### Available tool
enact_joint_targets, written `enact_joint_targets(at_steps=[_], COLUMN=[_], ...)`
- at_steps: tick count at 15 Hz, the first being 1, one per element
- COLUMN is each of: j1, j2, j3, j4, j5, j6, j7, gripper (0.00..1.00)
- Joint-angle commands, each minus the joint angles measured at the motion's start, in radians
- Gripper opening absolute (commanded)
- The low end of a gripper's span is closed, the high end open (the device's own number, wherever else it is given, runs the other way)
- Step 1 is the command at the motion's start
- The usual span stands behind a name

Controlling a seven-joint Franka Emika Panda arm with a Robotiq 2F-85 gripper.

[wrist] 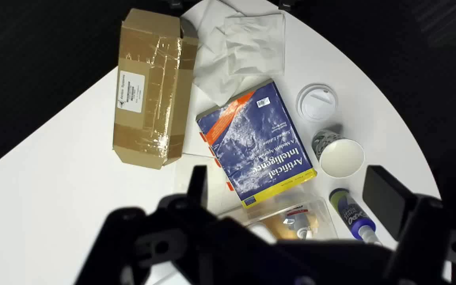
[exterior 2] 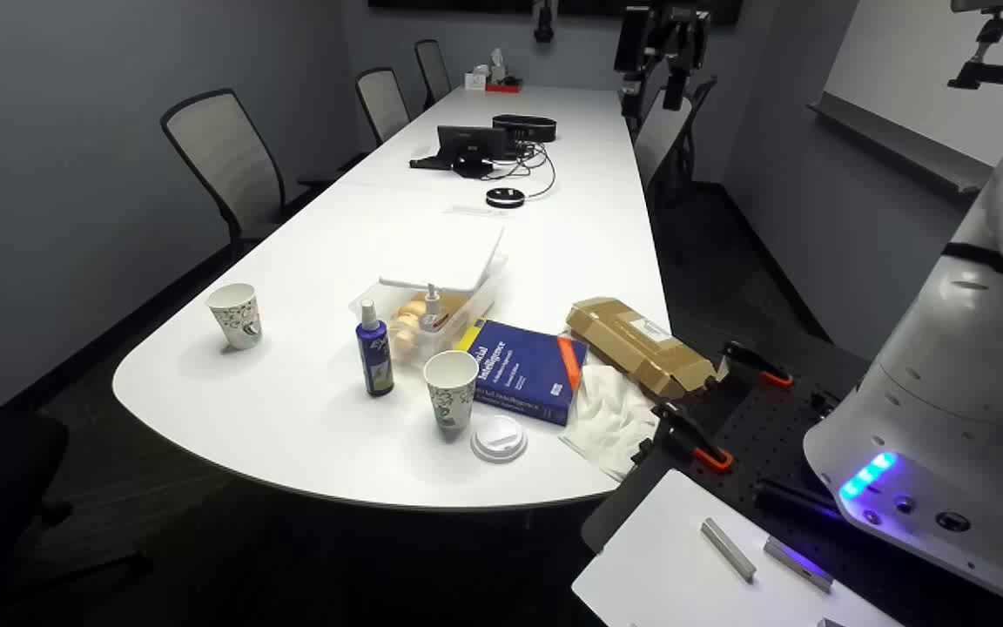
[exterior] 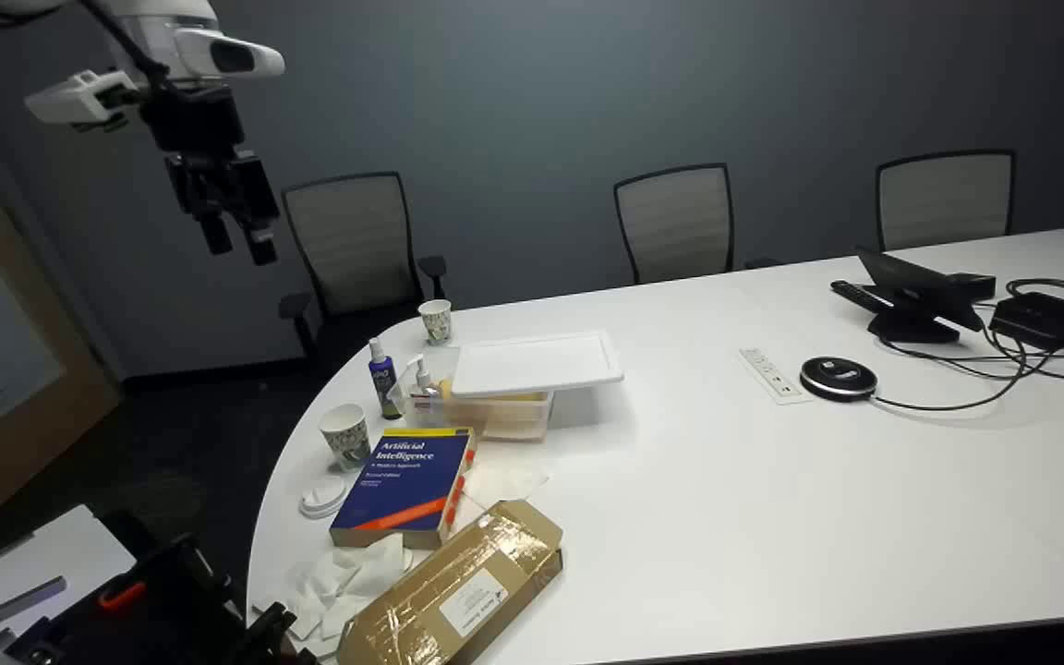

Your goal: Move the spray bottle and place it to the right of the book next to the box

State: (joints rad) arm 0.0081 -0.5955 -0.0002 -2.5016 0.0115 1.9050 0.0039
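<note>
The spray bottle (exterior: 385, 383) is slim, dark blue-purple with a pale spray top. It stands upright beside the box in both exterior views (exterior 2: 375, 357) and shows in the wrist view (wrist: 348, 211). The box (exterior: 537, 365) is a low clear plastic container with a white lid tilted on it (exterior 2: 440, 261); its near end shows in the wrist view (wrist: 281, 213). The thick blue book (exterior: 407, 485) lies flat close to the box (exterior 2: 523, 366), also in the wrist view (wrist: 255, 138). My gripper (exterior: 238, 242) is open and empty, high above the table (exterior 2: 654, 94), fingers wide apart (wrist: 289, 178).
A paper cup (exterior: 345, 436) and a white lid (exterior 2: 499, 438) stand beside the book. Another cup (exterior 2: 236, 315) stands nearer the table's rounded end. A brown cardboard carton (exterior: 458, 591) and crumpled napkins (wrist: 255, 43) lie at the book's far end from the box. Electronics (exterior: 920, 296) sit further along.
</note>
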Motion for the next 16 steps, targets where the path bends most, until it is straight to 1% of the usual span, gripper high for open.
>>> enact_joint_targets(at_steps=[1,14,16], j1=[-0.002,-0.002,0.005], j2=[0.000,0.000,0.054], j3=[0.001,0.001,0.019], j4=[0.002,0.002,0.030], j5=[0.001,0.001,0.009], j6=[-0.002,-0.002,0.028], j7=[-0.001,-0.001,0.027], gripper=[1.00,1.00,1.00])
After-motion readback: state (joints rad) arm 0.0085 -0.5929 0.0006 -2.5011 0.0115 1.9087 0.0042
